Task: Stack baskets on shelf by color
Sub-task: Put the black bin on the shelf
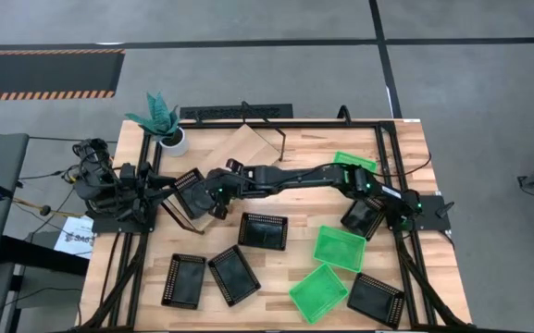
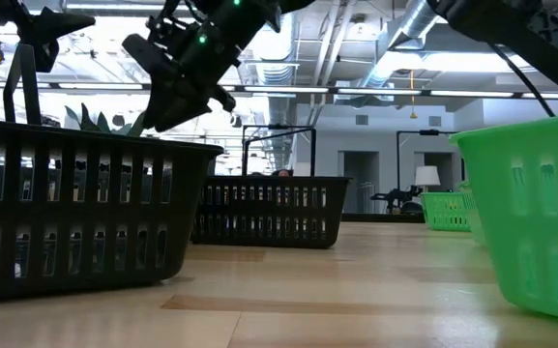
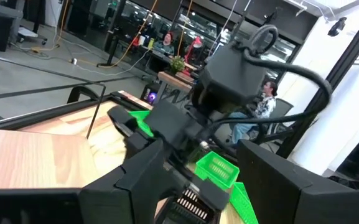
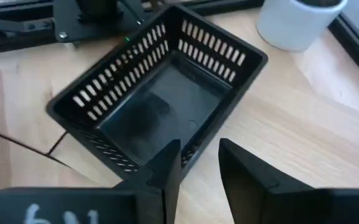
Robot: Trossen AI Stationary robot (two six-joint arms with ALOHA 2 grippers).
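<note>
The right end effector [image 1: 213,191] reaches far across the counter [image 1: 285,277], poised over a black basket [image 4: 160,99] near the white plant pot [image 1: 174,141]. Its fingers are parted a little around the near wall of that basket, which has nothing inside. The left end effector [image 1: 155,190] sits by the counter's left edge; how far it is open, I cannot tell. The shelf [image 1: 248,143] lies tipped behind. Loose black baskets [image 1: 263,231] and green baskets [image 1: 339,248] sit empty.
</note>
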